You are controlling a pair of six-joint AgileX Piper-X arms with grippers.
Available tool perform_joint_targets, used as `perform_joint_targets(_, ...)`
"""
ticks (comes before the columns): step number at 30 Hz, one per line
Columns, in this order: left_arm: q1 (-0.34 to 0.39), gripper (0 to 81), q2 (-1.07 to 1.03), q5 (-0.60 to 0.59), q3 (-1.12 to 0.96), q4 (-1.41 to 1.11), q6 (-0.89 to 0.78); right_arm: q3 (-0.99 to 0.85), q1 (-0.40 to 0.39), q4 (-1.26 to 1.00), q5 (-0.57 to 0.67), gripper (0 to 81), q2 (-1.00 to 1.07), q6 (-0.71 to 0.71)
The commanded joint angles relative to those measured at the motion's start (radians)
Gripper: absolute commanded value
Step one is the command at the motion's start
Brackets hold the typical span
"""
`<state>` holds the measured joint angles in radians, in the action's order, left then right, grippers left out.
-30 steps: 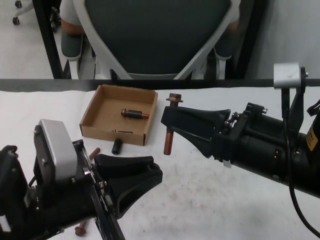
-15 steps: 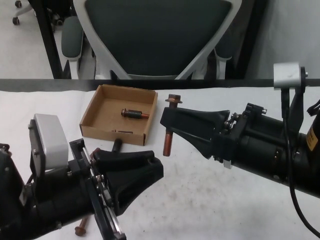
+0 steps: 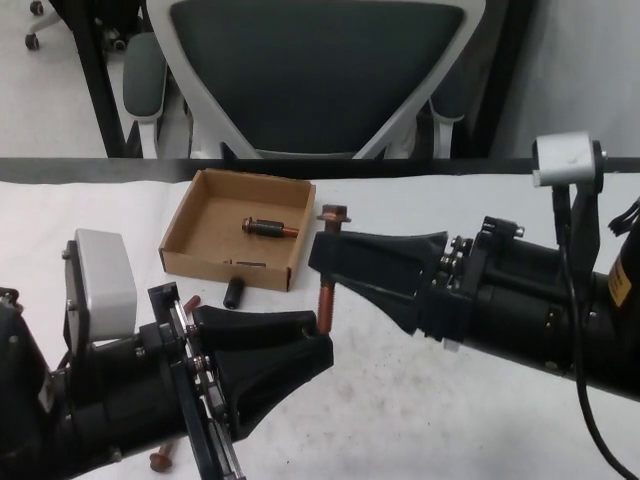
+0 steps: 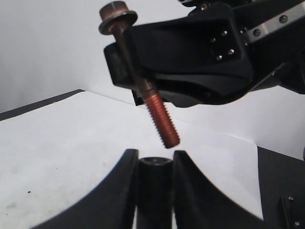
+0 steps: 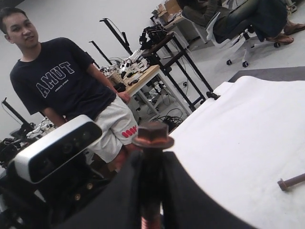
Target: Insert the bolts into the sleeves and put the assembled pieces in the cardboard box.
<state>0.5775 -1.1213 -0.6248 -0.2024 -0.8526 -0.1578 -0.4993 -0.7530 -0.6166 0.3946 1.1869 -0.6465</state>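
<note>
Right jaws clenched on a copper bolt [image 3: 327, 298], gripping the shank just under the head. The bolt is upright with a slight tilt, head up, thread hanging free below the jaws. Left jaws clenched on a black sleeve [image 4: 155, 191], which stands upright between the two fingers with its open end toward the bolt [image 4: 143, 88].

In the left wrist view the thread tip sits just off the sleeve mouth, near it but apart, not entered. It looks a bit off to one side (hard to say how much).

High view: the bolt's lower end is at 12 o'clock of the left jaws' tip, close to it. The cardboard box [image 3: 226, 268] is at 10 o'clock from the bolt, with one assembled piece [image 3: 268, 228] lying inside.

A loose sleeve [image 3: 235, 293] lies on the desk [image 3: 450, 400] just at 6 o'clock of the box. One spare bolt [image 3: 160, 460] lies at 7 o'clock of the desk, partly behind the left arm. Another bolt [image 5: 291, 182] lies flat on the desk in the right wrist view.
</note>
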Motion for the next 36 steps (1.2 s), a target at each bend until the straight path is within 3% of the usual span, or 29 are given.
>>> perform_joint_targets(1, 0.004, 0.8, 0.000, 0.011, -0.002, -0.020, -0.006, -0.002, -0.016, -0.017, 0.012, 0.2, 0.002, -0.007)
perform_joint_targets(20, 0.004, 0.8, 0.000, -0.001, -0.002, -0.020, -0.016, -0.002, -0.021, -0.017, 0.008, 0.2, 0.019, 0.080)
perform_joint_targets(36, 0.004, 0.8, 0.000, -0.027, -0.002, 0.003, 0.152, -0.021, 0.027, -0.017, 0.012, 0.2, 0.019, 0.117)
